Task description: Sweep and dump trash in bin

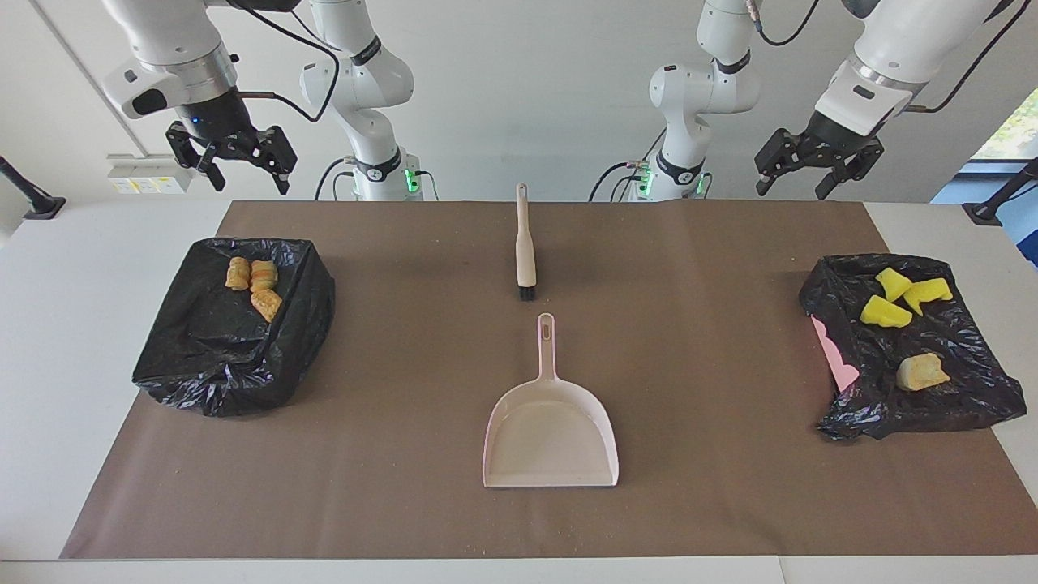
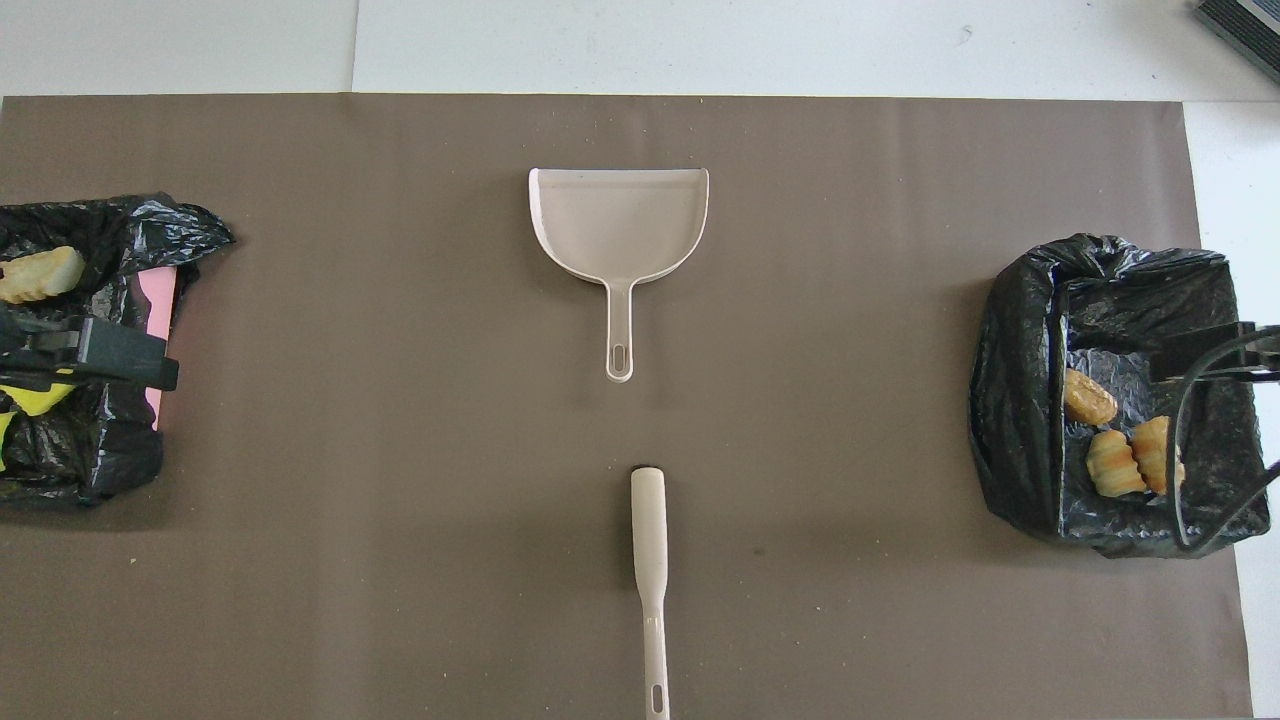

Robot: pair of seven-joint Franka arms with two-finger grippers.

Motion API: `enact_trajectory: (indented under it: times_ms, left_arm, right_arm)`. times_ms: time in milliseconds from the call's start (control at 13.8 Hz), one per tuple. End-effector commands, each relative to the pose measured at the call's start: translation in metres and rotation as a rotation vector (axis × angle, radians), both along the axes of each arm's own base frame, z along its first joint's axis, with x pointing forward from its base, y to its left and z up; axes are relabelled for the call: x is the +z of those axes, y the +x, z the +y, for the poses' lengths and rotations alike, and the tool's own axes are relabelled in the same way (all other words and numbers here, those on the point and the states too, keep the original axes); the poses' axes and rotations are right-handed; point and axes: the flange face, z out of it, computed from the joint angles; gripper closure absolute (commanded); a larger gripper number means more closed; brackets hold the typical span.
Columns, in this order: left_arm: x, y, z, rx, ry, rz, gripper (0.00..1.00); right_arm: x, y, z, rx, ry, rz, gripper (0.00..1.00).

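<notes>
Facing view, left gripper (image 1: 814, 168) and right gripper (image 1: 236, 160) raised, fingers spread, empty, dustpan (image 1: 550, 430) untouched

Brown mat (image 1: 405, 487) covers white surface (image 1: 81, 324). Window (image 1: 1014, 130) at the left arm's end. Dark stand (image 1: 32, 199) at the right arm's end.

left gripper (image 2: 95, 352): overhead, only a dark piece shows; the rest is cut by the frame edge.
yellow sponge wedges (image 2: 35, 395): partly covered by that gripper and cut by the edge.
right gripper (image 2: 1205, 350): overhead, mostly out of frame.
pink piece (image 1: 835, 355): largely hidden under black bag (image 1: 932, 389).
brush (image 2: 650, 570): handle tip clipped by the bottom edge.
</notes>
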Motion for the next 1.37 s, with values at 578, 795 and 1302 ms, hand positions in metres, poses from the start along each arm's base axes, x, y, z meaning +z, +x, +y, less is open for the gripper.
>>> enact_trajectory:
  times_ms: [578, 795, 1302]
  left_arm:
    - [0.021, -0.026, 0.021, -0.091, 0.051, -0.030, 0.00]
    - [0.018, -0.023, 0.027, -0.078, 0.054, -0.024, 0.00]
    - [0.023, -0.013, 0.027, -0.075, 0.049, -0.025, 0.00]
  right_arm:
    - [0.001, -0.003, 0.000, 0.004, 0.015, 0.003, 0.00]
    - [0.002, -0.004, -0.003, -0.007, 0.018, 0.010, 0.00]
    - [0.004, -0.008, -0.013, -0.048, 0.028, 0.039, 0.00]
